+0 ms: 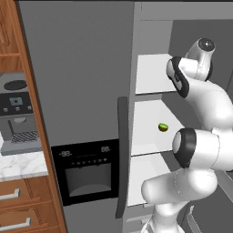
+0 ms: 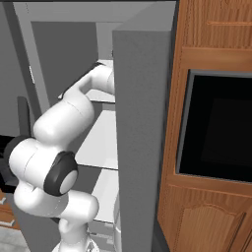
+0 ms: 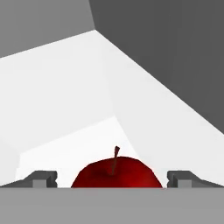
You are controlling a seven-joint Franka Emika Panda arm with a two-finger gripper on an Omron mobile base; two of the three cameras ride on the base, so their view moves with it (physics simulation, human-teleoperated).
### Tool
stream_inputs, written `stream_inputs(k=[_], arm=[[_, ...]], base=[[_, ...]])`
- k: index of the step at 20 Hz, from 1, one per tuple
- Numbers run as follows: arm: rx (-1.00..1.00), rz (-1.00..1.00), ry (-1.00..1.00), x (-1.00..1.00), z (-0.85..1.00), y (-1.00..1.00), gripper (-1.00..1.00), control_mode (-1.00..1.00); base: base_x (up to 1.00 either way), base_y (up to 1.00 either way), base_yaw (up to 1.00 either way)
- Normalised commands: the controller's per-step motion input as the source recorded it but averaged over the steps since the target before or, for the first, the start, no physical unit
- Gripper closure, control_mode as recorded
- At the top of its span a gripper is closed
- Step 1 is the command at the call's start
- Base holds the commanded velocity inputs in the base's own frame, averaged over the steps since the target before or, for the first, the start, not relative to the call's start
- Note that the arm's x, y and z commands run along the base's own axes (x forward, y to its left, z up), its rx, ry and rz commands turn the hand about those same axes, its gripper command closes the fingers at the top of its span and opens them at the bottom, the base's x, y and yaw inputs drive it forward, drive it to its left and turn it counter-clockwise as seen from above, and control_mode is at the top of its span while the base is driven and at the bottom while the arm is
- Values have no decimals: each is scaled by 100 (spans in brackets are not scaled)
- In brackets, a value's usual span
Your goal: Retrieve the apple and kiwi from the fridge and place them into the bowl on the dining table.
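In the hand view the red apple (image 3: 116, 173), stem up, sits on a white fridge shelf right between my fingertips. My gripper (image 3: 113, 180) is open, and one fingertip (image 3: 43, 179) stands clear of the fruit on each side. The kiwi (image 1: 163, 127) lies on the middle shelf of the grey fridge (image 1: 82, 73), one shelf below where my arm reaches in. The bowl and the dining table are out of view.
The fridge's left door with its black dispenser panel (image 1: 84, 170) is shut. The right door (image 2: 140, 138) stands open beside my arm. A black wall oven (image 2: 216, 128) sits in wooden cabinets to the right. A coffee machine (image 1: 18, 118) stands on the marble counter at left.
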Motion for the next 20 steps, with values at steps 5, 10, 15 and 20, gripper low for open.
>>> stream_inputs(k=[5, 10, 15, 20], arm=[[-2, -2, 0, 8, -55, 0, -100, -100], [-1, -3, 0, 21, -50, 0, 100, -100], [0, -4, 0, 11, -51, 0, 100, -100], [0, -8, 9, -56, -37, 10, 100, -100]], base=[[0, 0, 0], [0, 0, 0], [0, 0, 0], [0, 0, 0]])
